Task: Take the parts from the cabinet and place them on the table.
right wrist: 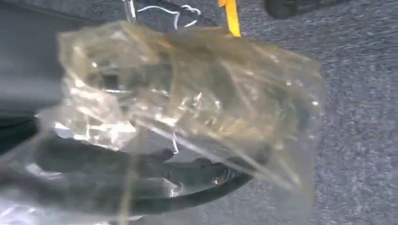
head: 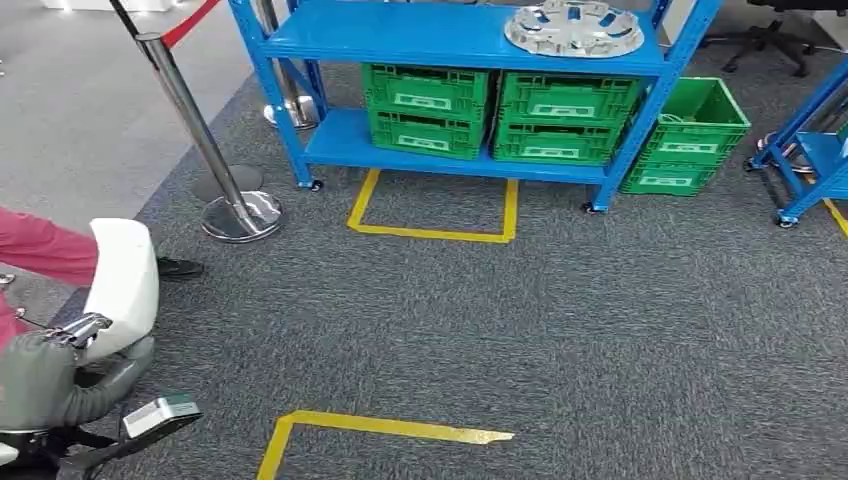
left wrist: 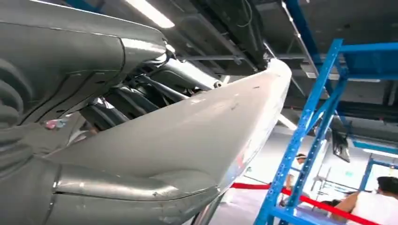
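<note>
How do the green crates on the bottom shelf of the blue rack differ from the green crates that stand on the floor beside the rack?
The green crates on the bottom shelf sit inside the blue rack, stacked in two tiers, two side by side. The green crates on the floor stand outside the rack on the carpet, at an angle. The upper one's open top and inside show; the shelf crates show mainly their front walls. All are green with pale labels.

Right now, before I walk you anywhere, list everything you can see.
Shelf racks: two, blue, one straight ahead, one partly in view at the right edge.
Metal disc part: one, silver, on the rack's upper shelf, right end.
Crates: four green on the lower shelf in two stacks; two more, stacked, the top one open, on the floor beside the rack's right leg.
Barrier posts: two, chrome, one left of the rack, one behind its left end.
Floor tape: yellow, on grey carpet.
White part: one, held.
Plastic bag: one, clear, holding a dark part.
Left hand: grips the white part.
Right hand: holds the bag.
</note>
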Available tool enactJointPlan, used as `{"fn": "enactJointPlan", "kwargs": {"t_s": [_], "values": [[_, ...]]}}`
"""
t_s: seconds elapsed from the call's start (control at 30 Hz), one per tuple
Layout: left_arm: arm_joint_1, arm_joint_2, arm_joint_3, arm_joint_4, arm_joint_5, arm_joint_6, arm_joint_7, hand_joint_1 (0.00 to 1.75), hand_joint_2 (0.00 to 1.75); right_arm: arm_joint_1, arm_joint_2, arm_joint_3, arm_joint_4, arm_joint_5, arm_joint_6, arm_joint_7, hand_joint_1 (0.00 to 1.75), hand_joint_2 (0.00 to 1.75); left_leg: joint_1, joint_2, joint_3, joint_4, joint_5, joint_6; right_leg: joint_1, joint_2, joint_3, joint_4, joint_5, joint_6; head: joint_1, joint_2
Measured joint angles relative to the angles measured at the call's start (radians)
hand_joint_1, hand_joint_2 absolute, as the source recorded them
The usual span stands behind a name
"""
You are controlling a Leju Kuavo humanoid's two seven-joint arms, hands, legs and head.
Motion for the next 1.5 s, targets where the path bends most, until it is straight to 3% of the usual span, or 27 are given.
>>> {"fn": "enactJointPlan", "kwargs": {"t_s": [0.03, 0.07, 0.17, 0.27, 0.33, 0.4, 0.43, 0.47, 0.53, 0.57, 0.6, 0.63, 0.67, 0.73, 0.83, 0.9, 0.93, 1.0, 1.03, 1.07, 1.13, 1.2, 1.27, 1.33, 1.4, 1.47, 1.5], "values": [[-0.001, 0.000, 0.000, 0.000, 0.000, 0.000, 0.000, 1.75, 1.75, -0.001, 0.000, 0.001, 0.004, 0.000, 0.001, 0.000, 0.00, 0.00, -0.004, 0.000, 0.009, 0.005, -0.011, -0.011, 0.005, 0.005, 0.000, -0.013, -0.016, 0.001, 0.003, 0.000], [-0.001, 0.000, 0.000, 0.000, 0.000, 0.001, 0.000, 1.75, 1.75, -0.004, 0.000, 0.001, 0.006, 0.000, 0.001, 0.000, 0.00, 0.00, -0.004, -0.002, 0.005, 0.009, -0.015, -0.016, 0.009, 0.003, 0.006, -0.021, -0.054, -0.026, 0.006, 0.000], [-0.001, 0.001, 0.000, -0.002, -0.001, 0.001, 0.000, 1.75, 1.75, 0.002, 0.000, 0.000, 0.007, 0.000, 0.001, 0.001, 0.00, 0.00, 0.000, -0.004, 0.019, 0.030, -0.017, -0.035, 0.009, 0.007, 0.029, -0.016, -0.053, -0.056, -0.001, 0.000], [-0.003, 0.002, 0.001, -0.004, -0.001, 0.003, 0.000, 1.75, 1.75, -0.001, 0.000, 0.000, 0.007, 0.000, -0.001, 0.001, 0.00, 0.00, 0.003, -0.003, -0.100, 0.227, 0.002, -0.046, 0.009, 0.005, 0.081, -0.027, -0.075, -0.075, -0.012, 0.000], [-0.001, 0.001, 0.001, -0.004, -0.001, 0.003, 0.000, 1.75, 1.75, -0.001, 0.001, 0.000, 0.007, 0.000, -0.001, 0.001, 0.00, 0.00, 0.002, -0.003, -0.198, 0.337, -0.070, -0.048, 0.010, 0.009, 0.110, -0.041, -0.095, -0.077, -0.012, 0.000], [0.001, 0.001, 0.000, -0.004, -0.003, 0.004, 0.003, 1.75, 1.75, 0.000, 0.000, 0.000, 0.008, 0.000, -0.001, 0.001, 0.00, 0.00, 0.002, -0.003, -0.240, 0.338, -0.134, -0.045, 0.011, 0.014, 0.154, -0.063, -0.116, -0.076, -0.012, 0.000], [0.001, 0.001, 0.001, -0.004, -0.008, 0.006, 0.003, 1.75, 1.75, 0.000, 0.000, 0.000, 0.008, -0.001, -0.001, 0.001, 0.00, 0.00, 0.002, -0.003, -0.244, 0.299, -0.127, -0.043, 0.011, 0.014, 0.182, -0.074, -0.129, -0.077, -0.013, 0.000], [0.001, 0.001, 0.001, -0.004, -0.011, 0.007, 0.003, 1.75, 1.75, -0.001, 0.001, 0.000, 0.008, -0.003, -0.002, 0.001, 0.00, 0.00, 0.002, -0.003, -0.234, 0.233, -0.079, -0.041, 0.010, 0.016, 0.206, -0.082, -0.140, -0.077, -0.013, 0.000], [0.004, 0.001, 0.002, -0.004, -0.016, 0.009, 0.006, 1.75, 1.75, -0.003, 0.002, 0.000, 0.008, -0.004, -0.002, 0.002, 0.00, 0.00, 0.002, 0.005, -0.190, 0.080, 0.078, -0.040, 0.010, 0.019, 0.247, -0.092, -0.163, -0.070, -0.016, 0.000], [0.003, 0.000, 0.001, -0.004, -0.018, 0.010, 0.007, 1.75, 1.75, -0.004, 0.001, 0.000, 0.008, -0.005, -0.002, 0.002, 0.00, 0.00, 0.003, 0.016, -0.189, 0.085, 0.037, -0.041, 0.017, 0.025, 0.263, -0.090, -0.189, -0.068, -0.021, 0.000], [0.003, 0.001, 0.001, -0.007, -0.021, 0.010, 0.011, 1.75, 1.75, -0.012, 0.001, 0.000, 0.007, -0.005, -0.002, 0.003, 0.00, 0.00, -0.002, 0.018, -0.176, 0.090, 0.037, -0.040, 0.023, 0.020, 0.279, -0.104, -0.221, -0.055, -0.023, 0.000], [0.007, 0.000, 0.002, -0.017, -0.022, 0.010, 0.014, 1.75, 1.75, -0.014, 0.001, 0.001, 0.000, -0.006, -0.003, 0.004, 0.00, 0.00, 0.010, 0.005, -0.173, 0.079, 0.030, -0.031, 0.018, 0.019, 0.324, -0.086, -0.206, -0.048, -0.022, 0.000], [0.000, 0.000, 0.002, -0.026, -0.023, 0.013, 0.013, 1.75, 1.75, -0.021, 0.000, 0.001, -0.001, -0.006, -0.005, 0.002, 0.00, 0.00, 0.003, -0.001, -0.168, 0.082, 0.023, -0.026, 0.017, 0.015, 0.314, -0.054, -0.170, -0.040, -0.018, 0.000], [-0.004, 0.000, 0.005, -0.036, -0.024, 0.015, 0.013, 1.75, 1.75, -0.036, -0.005, 0.001, -0.005, -0.008, -0.004, 0.005, 0.00, 0.00, 0.003, 0.000, -0.148, 0.080, 0.033, -0.010, 0.017, 0.009, 0.283, -0.013, -0.185, -0.030, -0.010, -0.002], [0.007, 0.000, 0.005, -0.037, -0.026, 0.014, 0.013, 1.75, 1.75, -0.028, -0.005, 0.002, -0.003, -0.009, -0.005, 0.003, 0.00, 0.00, -0.008, 0.000, -0.122, 0.081, 0.029, 0.010, 0.019, 0.008, 0.147, 0.199, -0.302, -0.030, -0.010, 0.000], [0.011, -0.001, 0.005, -0.037, -0.027, 0.014, 0.013, 1.75, 1.75, -0.011, -0.005, 0.000, 0.001, -0.010, -0.004, 0.005, 0.00, 0.00, -0.019, -0.004, -0.099, 0.082, 0.015, 0.017, 0.023, 0.008, 0.071, 0.241, -0.366, -0.038, -0.007, 0.000], [0.012, -0.001, 0.005, -0.037, -0.026, 0.014, 0.013, 1.75, 1.75, -0.005, -0.005, 0.000, 0.002, -0.010, -0.004, 0.005, 0.00, 0.00, -0.025, -0.004, -0.085, 0.082, 0.014, 0.020, 0.027, 0.009, 0.058, 0.209, -0.365, -0.046, -0.006, 0.000], [0.012, -0.001, 0.005, -0.037, -0.006, 0.013, 0.012, 1.75, 1.75, 0.001, -0.005, -0.001, 0.005, -0.040, -0.001, 0.005, 0.00, 0.00, -0.041, 0.002, -0.054, 0.082, 0.002, 0.026, 0.044, 0.008, 0.052, 0.097, -0.281, -0.079, -0.006, 0.000], [0.013, 0.001, 0.004, -0.037, 0.018, 0.013, -0.001, 1.75, 1.75, 0.003, -0.005, -0.006, 0.006, -0.084, 0.005, 0.005, 0.00, 0.00, -0.037, 0.004, -0.050, 0.077, -0.009, 0.032, 0.062, 0.014, 0.046, 0.042, -0.139, -0.117, -0.007, 0.000], [0.010, 0.001, 0.001, -0.035, 0.040, 0.013, -0.012, 1.75, 1.75, 0.006, -0.012, -0.017, 0.008, -0.133, 0.013, 0.004, 0.00, 0.00, -0.045, -0.002, -0.034, 0.083, -0.021, 0.025, 0.075, 0.026, 0.034, 0.041, -0.073, -0.136, -0.028, 0.000], [0.014, 0.003, 0.001, -0.035, 0.065, 0.002, -0.017, 1.75, 1.75, 0.007, -0.008, -0.016, 0.008, -0.241, 0.018, 0.015, 0.00, 0.00, -0.038, -0.007, -0.027, 0.081, -0.029, 0.018, 0.074, 0.023, 0.060, 0.014, -0.077, -0.125, -0.020, 0.000], [0.012, 0.008, 0.003, -0.036, 0.076, -0.013, -0.015, 1.75, 1.75, 0.005, -0.007, -0.011, 0.002, -0.322, 0.017, 0.027, 0.00, 0.00, -0.039, -0.009, -0.035, 0.111, -0.002, 0.008, 0.065, 0.026, 0.078, -0.023, -0.074, -0.126, -0.019, 0.000], [0.011, 0.011, 0.009, -0.035, 0.085, -0.024, -0.014, 1.75, 1.75, 0.006, -0.006, -0.003, -0.003, -0.385, 0.013, 0.042, 0.00, 0.00, -0.040, -0.011, -0.086, 0.192, -0.012, -0.008, 0.048, 0.021, 0.124, -0.062, -0.069, -0.119, -0.025, 0.000], [0.010, 0.014, 0.012, -0.035, 0.096, -0.047, -0.005, 1.75, 1.75, 0.018, -0.005, 0.019, -0.012, -0.459, 0.003, 0.068, 0.00, 0.00, -0.027, -0.010, -0.163, 0.302, -0.067, -0.023, 0.038, 0.020, 0.148, -0.082, -0.073, -0.113, -0.024, 0.000], [0.012, 0.014, 0.016, -0.034, 0.106, -0.060, -0.003, 1.75, 1.75, 0.033, -0.002, 0.042, -0.020, -0.499, -0.004, 0.084, 0.00, 0.00, -0.016, -0.010, -0.230, 0.351, -0.109, -0.036, 0.027, 0.021, 0.165, -0.085, -0.089, -0.101, -0.025, 0.000], [0.011, 0.014, 0.021, -0.034, 0.118, -0.068, -0.003, 1.75, 1.75, 0.045, 0.001, 0.066, -0.033, -0.528, -0.007, 0.098, 0.00, 0.00, -0.004, -0.009, -0.240, 0.283, -0.066, -0.053, 0.013, 0.028, 0.195, -0.085, -0.116, -0.084, -0.024, 0.000], [0.011, 0.014, 0.022, -0.034, 0.122, -0.071, -0.004, 1.75, 1.75, 0.048, 0.001, 0.074, -0.038, -0.538, -0.008, 0.100, 0.00, 0.00, 0.003, -0.009, -0.230, 0.215, 0.003, -0.063, 0.006, 0.030, 0.213, -0.084, -0.130, -0.074, -0.026, 0.000]]}}
